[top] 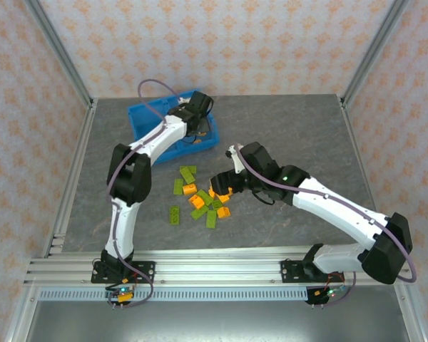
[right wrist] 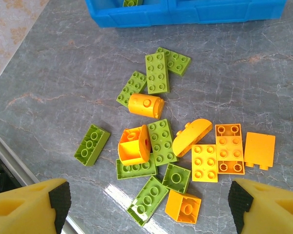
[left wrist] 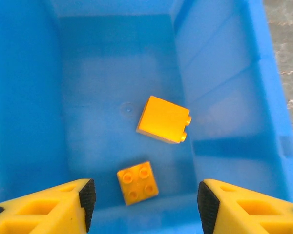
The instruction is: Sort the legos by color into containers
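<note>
Two orange legos (left wrist: 163, 119) lie in one compartment of the blue bin (left wrist: 29, 97) under the released, empty left tool (left wrist: 146, 197), while eight green legos (right wrist: 157, 73) and about seven more orange ones sit clustered on the tabletop (right wrist: 63, 73) beneath the wide-spread, empty right tool (right wrist: 149, 196).

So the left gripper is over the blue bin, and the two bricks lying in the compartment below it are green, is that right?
Not quite. The two bricks below the left gripper in the blue bin are orange, not green; the left wrist view shows it.
</note>
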Motion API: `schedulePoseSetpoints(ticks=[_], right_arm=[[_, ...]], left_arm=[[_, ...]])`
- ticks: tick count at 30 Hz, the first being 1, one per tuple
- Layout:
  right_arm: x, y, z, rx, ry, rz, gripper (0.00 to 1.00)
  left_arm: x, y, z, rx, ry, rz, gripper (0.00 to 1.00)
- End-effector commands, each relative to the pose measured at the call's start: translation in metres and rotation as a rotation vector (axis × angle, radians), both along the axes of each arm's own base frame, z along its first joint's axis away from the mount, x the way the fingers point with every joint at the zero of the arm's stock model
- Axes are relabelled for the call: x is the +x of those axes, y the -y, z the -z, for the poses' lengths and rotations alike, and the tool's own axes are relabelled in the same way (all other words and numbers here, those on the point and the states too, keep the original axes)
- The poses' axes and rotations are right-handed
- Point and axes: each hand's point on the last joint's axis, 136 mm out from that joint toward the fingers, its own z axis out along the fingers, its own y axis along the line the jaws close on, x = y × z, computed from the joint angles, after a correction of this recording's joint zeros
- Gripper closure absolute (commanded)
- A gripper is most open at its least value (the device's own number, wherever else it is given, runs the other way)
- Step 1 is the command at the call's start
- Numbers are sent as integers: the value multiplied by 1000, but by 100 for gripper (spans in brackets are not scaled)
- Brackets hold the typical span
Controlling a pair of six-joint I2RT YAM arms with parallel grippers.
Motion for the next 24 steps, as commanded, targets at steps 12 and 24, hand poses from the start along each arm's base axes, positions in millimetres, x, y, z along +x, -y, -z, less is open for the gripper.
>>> schedulePoseSetpoints(ticks=[12,24], right_arm=[[5,-9,15,-24,-14,-10,15],[4,-5,16,-29,-21,6,15]], left_arm=[[-160,-31,3,-91,36,-194,41],[-139,-7,70,-36,-86,-173,38]])
